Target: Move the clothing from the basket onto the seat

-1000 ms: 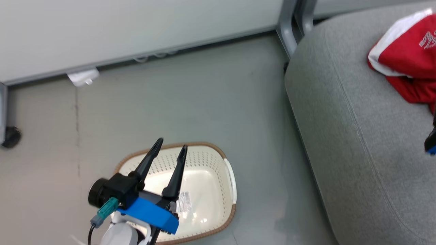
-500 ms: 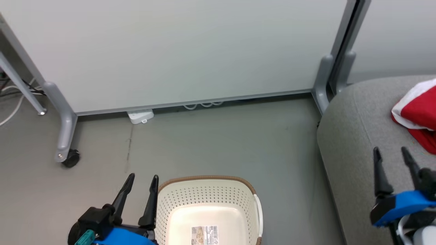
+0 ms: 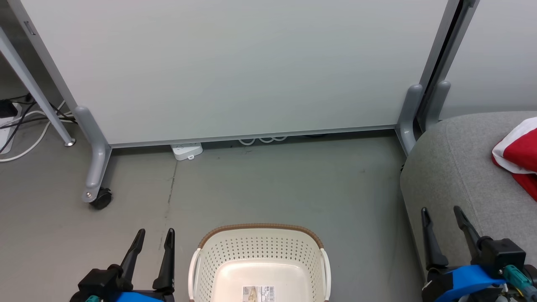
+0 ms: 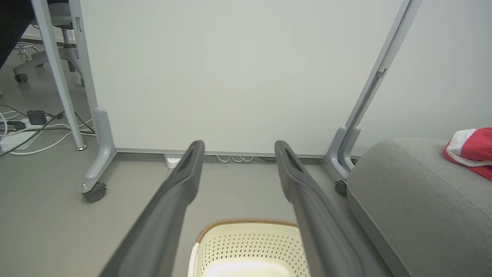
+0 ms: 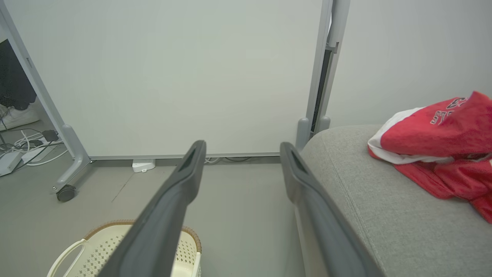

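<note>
Nearest the robot, the left gripper (image 3: 155, 231) sits low over the grey floor (image 3: 268, 188), its two long dark fingers spread and released. The right gripper (image 3: 441, 210) is likewise spread and slack, beside the front edge of the seat. Between them on the floor stands the cream-white plastic laundry basket (image 3: 260, 229), with perforated walls, a brown woven-look rim and white side handles. On its smooth glossy bottom is a printed sticker (image 3: 258, 292) with a barcode; the text is too small to read.

To the right is the large grey fabric-upholstered seat (image 3: 455, 167), rounded at the edges and finely woven, with a stitched seam. The red sports clothing (image 5: 438, 146) lies crumpled on top of it, well apart from the basket. The red fabric has a broad white band along one edge, and the lower folds look like mesh. Its small white lettering seems to begin "ST" but cannot be read further.

Farthest stands a matte white partition panel (image 3: 235, 67) on grey metal legs, with a black castor (image 3: 100, 199). A white power strip (image 3: 186, 151) lies at its foot, and cables (image 3: 25, 138) trail at the left.
</note>
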`<state>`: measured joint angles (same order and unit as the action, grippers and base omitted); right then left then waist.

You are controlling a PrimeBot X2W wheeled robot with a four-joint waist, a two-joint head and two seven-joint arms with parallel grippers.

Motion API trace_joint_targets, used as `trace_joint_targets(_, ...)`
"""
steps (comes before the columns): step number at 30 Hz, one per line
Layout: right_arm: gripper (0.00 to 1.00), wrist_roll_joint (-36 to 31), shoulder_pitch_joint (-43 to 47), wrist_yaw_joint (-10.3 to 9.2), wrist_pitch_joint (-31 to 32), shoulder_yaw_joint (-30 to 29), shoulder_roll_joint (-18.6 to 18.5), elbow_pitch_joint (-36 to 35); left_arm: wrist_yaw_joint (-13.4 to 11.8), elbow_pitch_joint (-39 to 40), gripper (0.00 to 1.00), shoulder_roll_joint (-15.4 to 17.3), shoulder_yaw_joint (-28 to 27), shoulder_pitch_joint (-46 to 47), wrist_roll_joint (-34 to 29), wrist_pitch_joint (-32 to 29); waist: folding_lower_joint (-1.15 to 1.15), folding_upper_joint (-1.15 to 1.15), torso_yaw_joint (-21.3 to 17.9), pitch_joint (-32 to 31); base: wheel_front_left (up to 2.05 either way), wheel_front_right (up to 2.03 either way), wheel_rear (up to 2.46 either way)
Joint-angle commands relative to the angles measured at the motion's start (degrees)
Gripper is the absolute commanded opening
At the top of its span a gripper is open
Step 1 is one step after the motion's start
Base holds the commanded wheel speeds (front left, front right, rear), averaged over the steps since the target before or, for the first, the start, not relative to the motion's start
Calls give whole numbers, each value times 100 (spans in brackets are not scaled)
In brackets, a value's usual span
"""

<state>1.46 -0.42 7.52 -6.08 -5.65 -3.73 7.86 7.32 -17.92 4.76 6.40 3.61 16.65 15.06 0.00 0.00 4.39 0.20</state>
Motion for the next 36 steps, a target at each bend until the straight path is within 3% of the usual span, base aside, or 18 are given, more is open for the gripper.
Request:
trace_joint_targets(1,100,-9,108,-6,-16,24,33,-40,23,-18,100,28,-28,-50,10,17,0,0,-12,3,0,0,0)
trace_joint_targets(28,100,95,-40,-6,-90,125,94,124,23,-38,100,10,13,149,-37,17,0,0,-92,212,0,0,0)
trace_joint_targets(29,0,67,10,0,-75,116,73,122,0,-36,0,-6,5,89,-11,0,0,0,-93,213,0,0,0)
trace_joint_targets(36,0,96,96,1,-29,109,83,488,-3,-358,0,-74,9,-106,34,-44,0,0,-94,213,0,0,0)
